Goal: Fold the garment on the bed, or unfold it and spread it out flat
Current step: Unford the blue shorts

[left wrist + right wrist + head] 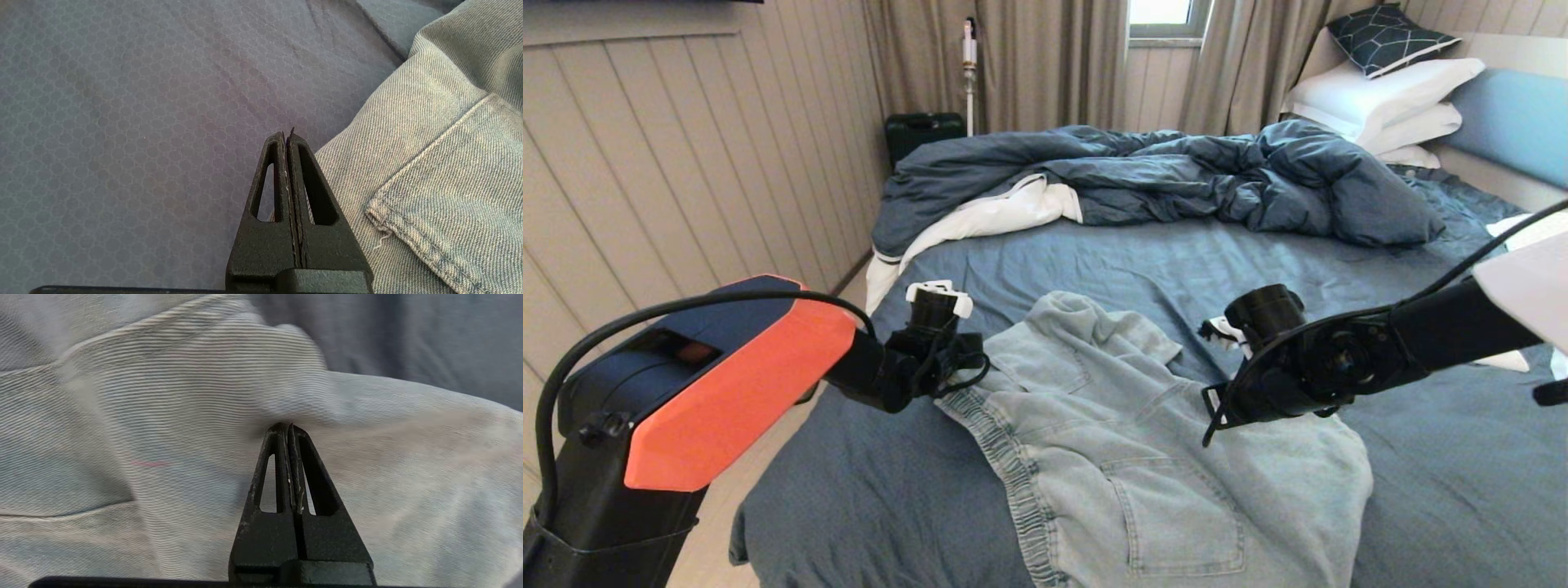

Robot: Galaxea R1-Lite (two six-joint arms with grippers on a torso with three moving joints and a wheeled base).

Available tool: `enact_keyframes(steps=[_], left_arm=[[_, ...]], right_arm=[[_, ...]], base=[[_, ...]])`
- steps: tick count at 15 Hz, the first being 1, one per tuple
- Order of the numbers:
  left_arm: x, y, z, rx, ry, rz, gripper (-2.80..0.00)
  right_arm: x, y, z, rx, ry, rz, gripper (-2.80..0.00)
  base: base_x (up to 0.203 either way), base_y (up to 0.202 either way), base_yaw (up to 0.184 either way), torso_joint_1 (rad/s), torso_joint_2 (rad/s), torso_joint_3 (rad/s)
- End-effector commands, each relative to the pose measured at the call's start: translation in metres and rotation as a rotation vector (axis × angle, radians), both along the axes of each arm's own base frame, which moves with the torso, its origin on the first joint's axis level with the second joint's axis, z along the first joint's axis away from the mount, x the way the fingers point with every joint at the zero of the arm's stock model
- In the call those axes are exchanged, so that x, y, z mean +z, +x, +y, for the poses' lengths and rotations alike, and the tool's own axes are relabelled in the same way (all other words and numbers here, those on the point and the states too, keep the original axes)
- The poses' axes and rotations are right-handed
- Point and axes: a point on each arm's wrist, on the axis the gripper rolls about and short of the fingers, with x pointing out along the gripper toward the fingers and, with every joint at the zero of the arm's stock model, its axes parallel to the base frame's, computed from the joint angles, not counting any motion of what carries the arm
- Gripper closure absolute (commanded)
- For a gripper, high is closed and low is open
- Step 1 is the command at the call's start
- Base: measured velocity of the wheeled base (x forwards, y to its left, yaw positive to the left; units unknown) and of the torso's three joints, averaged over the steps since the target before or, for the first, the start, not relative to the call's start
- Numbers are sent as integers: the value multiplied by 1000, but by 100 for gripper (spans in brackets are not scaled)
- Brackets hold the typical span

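Note:
The garment (1143, 457), pale blue denim shorts, lies rumpled on the near part of the bed (1437, 490), its gathered waistband (1005, 457) to the left and a patch pocket (1176, 523) facing up. My left gripper (960, 367) is shut and empty beside the shorts' left edge; in the left wrist view its tips (287, 136) hang over bare sheet next to the denim (429, 163). My right gripper (1213, 412) is also shut and sits over the middle of the shorts. Its tips (287, 426) touch a raised fold of denim (229, 375), with nothing visible between the fingers.
A dark blue duvet (1176, 175) with white lining lies bunched across the far half of the bed. White pillows (1380, 98), a patterned cushion (1388, 37) and the blue headboard (1511, 114) are at the far right. A panelled wall runs along the left, with a dark green case (923, 131) on the floor.

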Motion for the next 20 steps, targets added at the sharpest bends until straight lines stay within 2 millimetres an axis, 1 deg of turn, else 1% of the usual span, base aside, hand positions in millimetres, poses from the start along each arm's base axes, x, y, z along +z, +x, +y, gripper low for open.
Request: enact_keyframes(steps=[1, 3, 5, 8, 10, 11, 13, 14, 16, 17, 19, 20], left_arm=[[-1, 0, 0, 3, -1, -1, 0], [-1, 1, 0, 4, -1, -1, 0], [2, 1, 0, 4, -4, -8, 0], [6, 4, 1, 9, -11, -22, 0], [7, 7, 5, 19, -14, -28, 0], [7, 8, 6, 20, -14, -29, 0], [7, 8, 6, 21, -13, -26, 0], [9, 8, 6, 21, -14, -28, 0], [10, 7, 6, 21, -14, -29, 0], [9, 6, 6, 20, -12, -24, 0], [7, 1, 8, 18, 1, 2, 0], [14, -5, 11, 17, 3, 11, 0]], right_arm=[[-12, 6, 8, 15, -16, 23, 0], [-28, 22, 17, 15, -48, 34, 0], [-33, 45, 26, 4, -62, 3, 0], [-31, 79, 41, -58, -82, -86, 0], [-20, 92, 54, -113, -58, -164, 0], [-16, 95, 59, -137, -44, -191, 0], [-5, 92, 58, -162, -25, -213, 0], [7, 87, 54, -170, -16, -228, 0], [28, 60, 38, -183, -13, -221, 0], [34, 45, 20, -198, -19, -198, 0], [33, 28, -20, -234, -18, -140, 0], [34, 23, -30, -245, -6, -136, 0]], base=[[0, 0, 0, 0, 0, 0], [0, 0, 0, 0, 0, 0], [0, 0, 0, 0, 0, 0], [0, 0, 0, 0, 0, 0], [0, 0, 0, 0, 0, 0], [0, 0, 0, 0, 0, 0], [0, 0, 0, 0, 0, 0], [0, 0, 0, 0, 0, 0], [0, 0, 0, 0, 0, 0], [0, 0, 0, 0, 0, 0], [0, 0, 0, 0, 0, 0], [0, 0, 0, 0, 0, 0]])
